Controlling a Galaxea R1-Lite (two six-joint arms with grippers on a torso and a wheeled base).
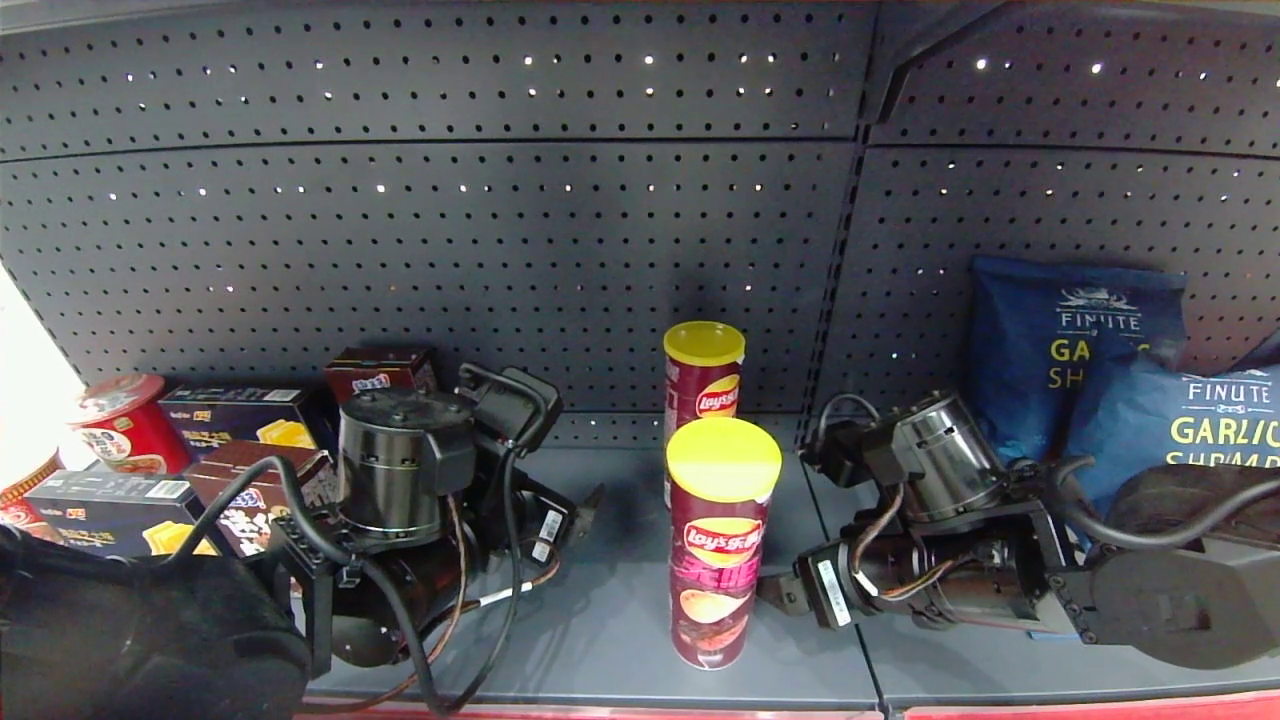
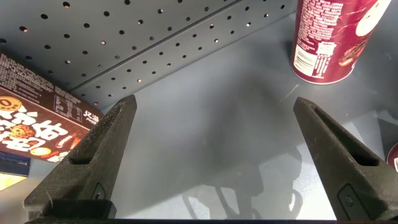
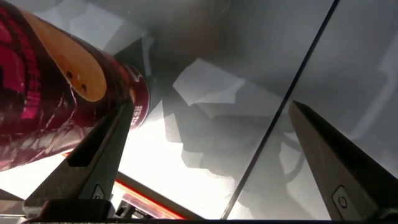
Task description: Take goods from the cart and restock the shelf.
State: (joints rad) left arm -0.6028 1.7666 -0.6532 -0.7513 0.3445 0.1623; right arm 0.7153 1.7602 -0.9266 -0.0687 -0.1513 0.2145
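We see two chip canisters standing upright on the shelf [image 1: 600, 630], both with yellow lids. The front canister [image 1: 722, 545] is near the shelf's red front edge [image 1: 640, 712], and the rear canister [image 1: 703, 385] is just behind it by the pegboard back wall [image 1: 500, 250].

The right end effector [image 3: 211, 106] lies low on the shelf just beside the front canister's right side. Its fingers are spread apart and grip nothing, and we cannot tell whether one finger touches the canister. The left end effector [image 2: 214, 102] sits left of the canisters, its fingers also wide apart over bare shelf.

Left of that arm, dark snack boxes [image 1: 250, 415] and a red cup of noodles [image 1: 125, 425] crowd the shelf. To the right, two blue bags of garlic shrimp chips [image 1: 1075, 350] lean on the back wall behind the right arm. Bare shelf surface lies between the left end effector and the canisters. A seam [image 1: 868, 650] divides the shelf boards just right of the front canister.
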